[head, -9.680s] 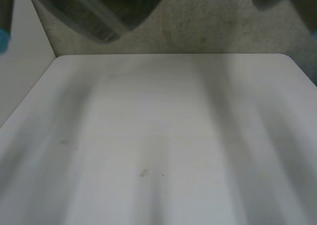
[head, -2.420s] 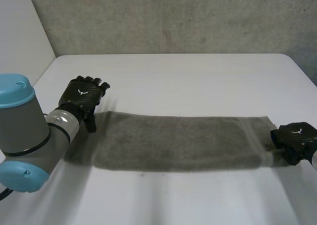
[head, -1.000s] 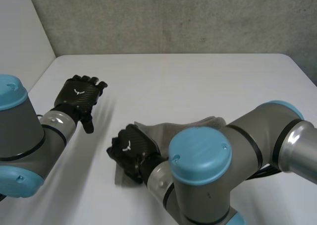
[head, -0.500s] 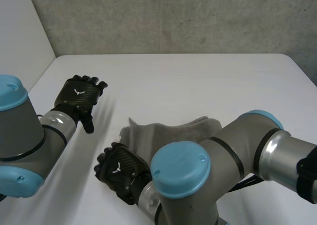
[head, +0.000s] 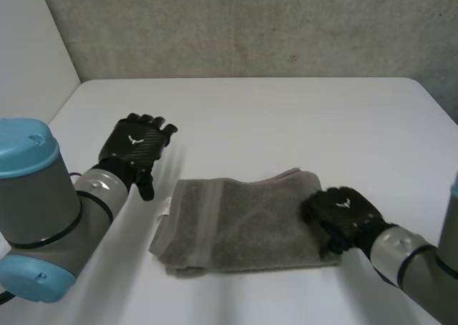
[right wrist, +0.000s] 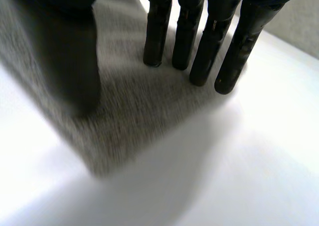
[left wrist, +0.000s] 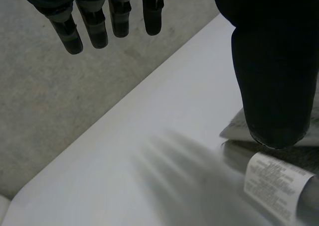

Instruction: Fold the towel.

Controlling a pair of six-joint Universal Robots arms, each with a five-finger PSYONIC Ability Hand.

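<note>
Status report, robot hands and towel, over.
Left robot hand open, beside label end of grey terry towel. Right robot hand open, over its other end. Towel folded double. Nothing in the way.

The site was a robotics test station. A plain white desk (head: 286, 117) stood against a rough grey wall (head: 250, 24), with a white panel (head: 28, 67) at one side. Two grey-jointed, blue-capped machine arms, left arm (head: 43, 217) and right arm (head: 418, 264), reached over it.

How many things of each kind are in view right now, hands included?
towel: 1
hands: 2 (left hand, right hand)
table: 1
Total: 4
</note>
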